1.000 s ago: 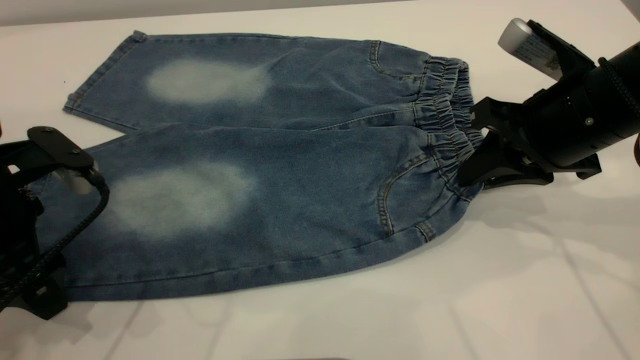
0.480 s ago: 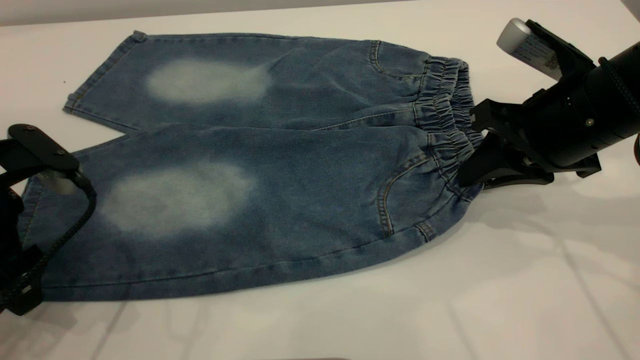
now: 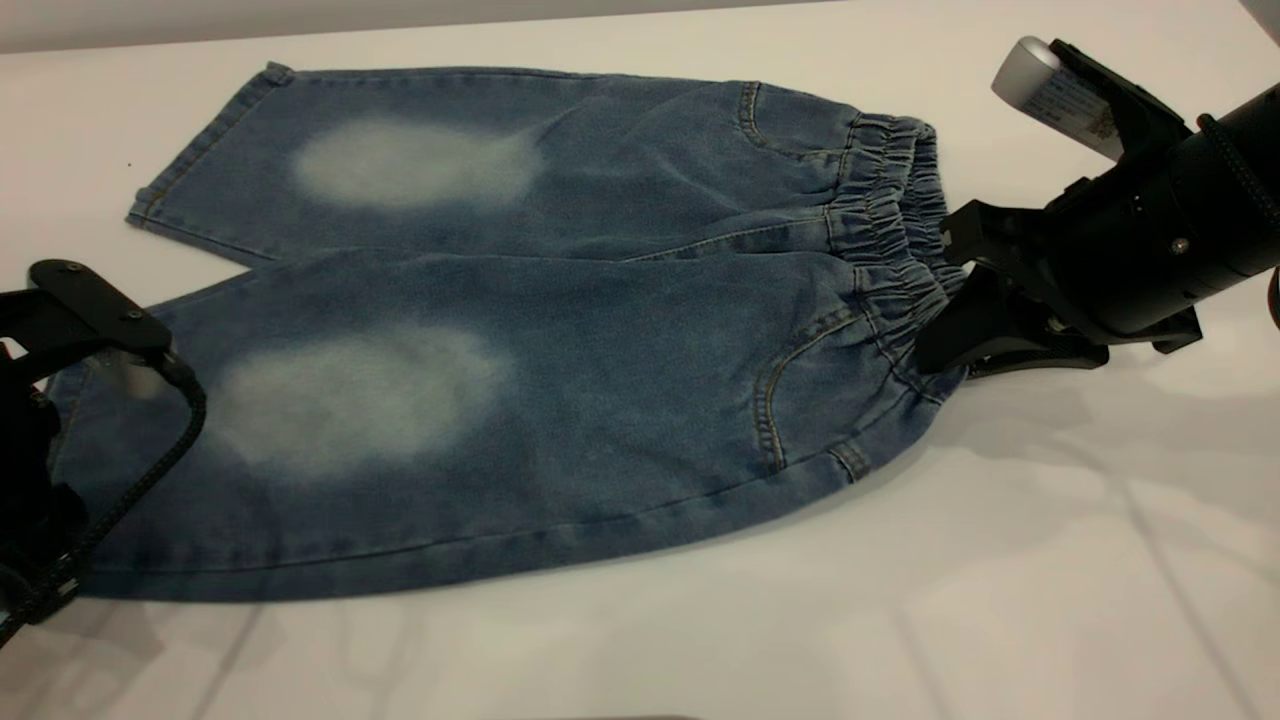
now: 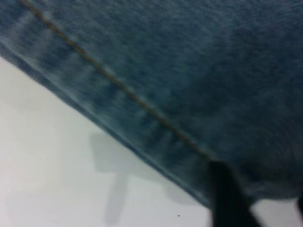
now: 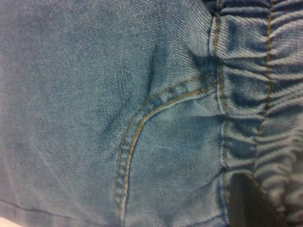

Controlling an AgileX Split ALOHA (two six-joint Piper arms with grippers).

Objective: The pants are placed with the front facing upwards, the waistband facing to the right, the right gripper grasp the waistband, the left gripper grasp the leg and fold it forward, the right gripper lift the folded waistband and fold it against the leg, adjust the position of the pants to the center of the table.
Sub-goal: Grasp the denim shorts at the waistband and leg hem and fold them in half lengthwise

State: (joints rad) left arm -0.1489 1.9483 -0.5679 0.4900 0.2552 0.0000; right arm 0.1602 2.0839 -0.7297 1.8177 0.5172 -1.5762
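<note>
The blue denim pants lie flat on the white table, front up, with the legs to the left. The gathered waistband is at the right. My right gripper is shut on the near corner of the waistband; one black finger rests on the gathers. My left gripper sits at the hem of the near leg, at the left edge of the exterior view. It is open, with one finger over the hem and denim between the jaws.
Bare tabletop runs along the front and to the right of the pants. The far leg reaches close to the table's back edge. A black cable loops over the near leg.
The left gripper drew back to the left along the near leg, then settled slightly lower at the hem. The right gripper and the pants have stayed still.
</note>
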